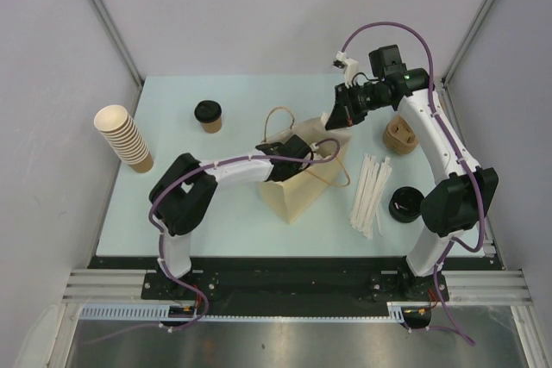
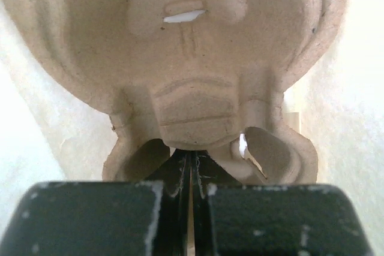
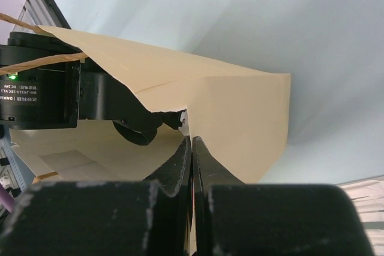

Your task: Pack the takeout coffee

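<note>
A tan paper bag lies open in the middle of the table. My left gripper reaches into its mouth. In the left wrist view it is shut on the edge of a brown moulded-pulp carrier tray, with the bag's pale walls around it. My right gripper is shut on the bag's upper rim and holds it up; in its own view the jaws pinch the paper. A small tan cup with a black lid stands at the back left, apart from both grippers.
A tilted stack of nested tan cups stands at the far left. A second brown pulp carrier sits at the right, under my right arm. Pale wrapped sticks and a black lid lie at the front right.
</note>
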`<state>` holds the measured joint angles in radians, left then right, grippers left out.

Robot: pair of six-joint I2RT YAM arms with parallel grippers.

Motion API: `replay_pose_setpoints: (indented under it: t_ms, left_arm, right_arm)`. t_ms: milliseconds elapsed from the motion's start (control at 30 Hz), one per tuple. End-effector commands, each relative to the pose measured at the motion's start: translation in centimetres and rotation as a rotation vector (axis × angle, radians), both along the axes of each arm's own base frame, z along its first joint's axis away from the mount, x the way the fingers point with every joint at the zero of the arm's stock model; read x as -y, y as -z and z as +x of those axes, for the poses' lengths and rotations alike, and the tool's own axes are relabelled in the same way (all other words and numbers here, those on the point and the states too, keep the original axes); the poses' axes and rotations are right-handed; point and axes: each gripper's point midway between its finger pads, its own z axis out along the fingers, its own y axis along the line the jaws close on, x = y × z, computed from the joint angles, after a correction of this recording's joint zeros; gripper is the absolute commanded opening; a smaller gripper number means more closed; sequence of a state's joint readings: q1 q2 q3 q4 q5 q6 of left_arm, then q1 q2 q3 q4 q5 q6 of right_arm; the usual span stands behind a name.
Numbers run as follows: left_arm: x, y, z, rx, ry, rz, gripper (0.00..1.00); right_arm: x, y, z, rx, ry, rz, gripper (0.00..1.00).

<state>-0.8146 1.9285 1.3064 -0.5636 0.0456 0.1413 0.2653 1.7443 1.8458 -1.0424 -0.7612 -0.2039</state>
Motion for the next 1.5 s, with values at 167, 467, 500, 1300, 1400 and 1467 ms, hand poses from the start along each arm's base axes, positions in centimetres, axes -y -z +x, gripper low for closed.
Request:
replay_pose_setpoints:
  t_ms: [167, 467, 500, 1300, 1400, 1467]
  left_arm:
    - [2.1, -10.2, 1.9, 0.22, 0.06, -0.15, 0.02]
    - [3.4, -17.4, 1.4, 0.33, 0.1, -0.32, 0.05]
    - [3.6, -17.9, 1.2, 0.331, 0.112, -0.338, 0.07]
    - [-4.3, -45.0, 4.6, 0.612, -0.141, -1.014, 0.92]
    - [-8.4, -41.0, 8.6, 0.572, -0.3, -0.895, 0.93]
    - [-10.6, -37.3, 11.1, 0.495, -0.397, -0.801, 0.96]
  right_arm:
    - [0.2, -2.4, 0.9, 0.099, -0.003, 0.031, 0.0]
    - [0.2, -1.9, 1.3, 0.103, -0.011, 0.026, 0.0]
    - [0.2, -2.0, 1.3, 0.11, -0.018, 0.028, 0.0]
    - [-0.9, -5.3, -3.6, 0.349, -0.396, 0.125, 0.0]
    - [-1.3, -5.1, -4.9, 0.359, -0.446, 0.091, 0.0]
    - [-1.6, -5.1, -5.4, 0.387, -0.472, 0.063, 0.0]
